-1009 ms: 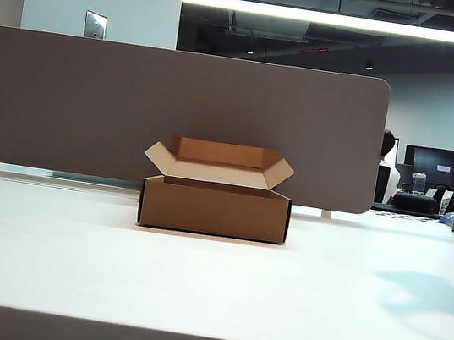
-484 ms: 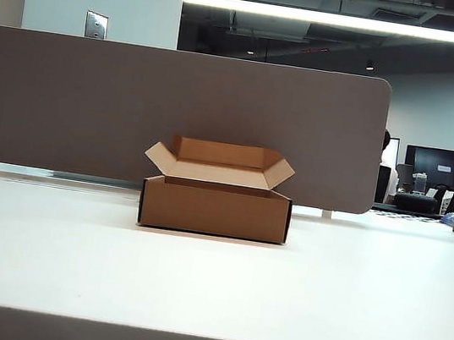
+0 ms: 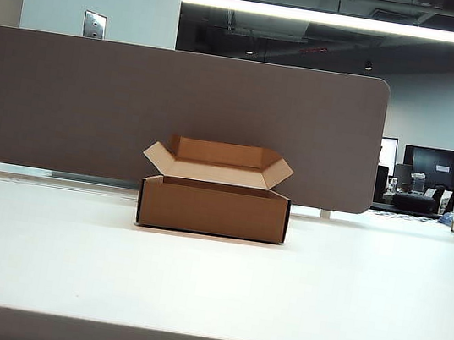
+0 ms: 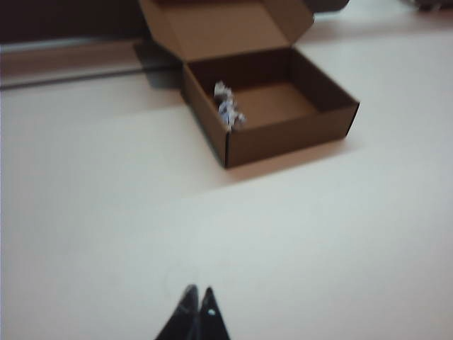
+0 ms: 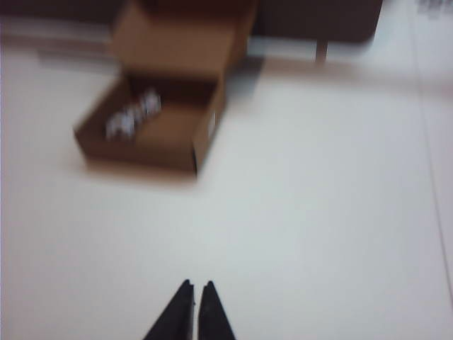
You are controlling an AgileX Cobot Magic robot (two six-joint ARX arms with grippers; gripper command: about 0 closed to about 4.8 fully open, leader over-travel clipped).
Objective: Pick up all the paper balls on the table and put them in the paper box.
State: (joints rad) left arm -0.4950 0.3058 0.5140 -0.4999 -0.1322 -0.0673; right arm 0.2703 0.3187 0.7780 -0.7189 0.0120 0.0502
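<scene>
Wrist views, paper balls (image 5: 131, 117) inside paper box (image 3: 212, 209), both jaws closed

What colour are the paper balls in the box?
White with blue-black marks; the paper balls show best in the left wrist view, inside the brown paper box.

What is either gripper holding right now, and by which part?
Nothing. The left gripper and right gripper are both shut and empty above the table; the paper balls lie in the paper box.

Grey-brown divider panel (image 3: 175, 115), ceiling light strip (image 3: 352, 22), distant monitor (image 3: 432, 171).
</scene>
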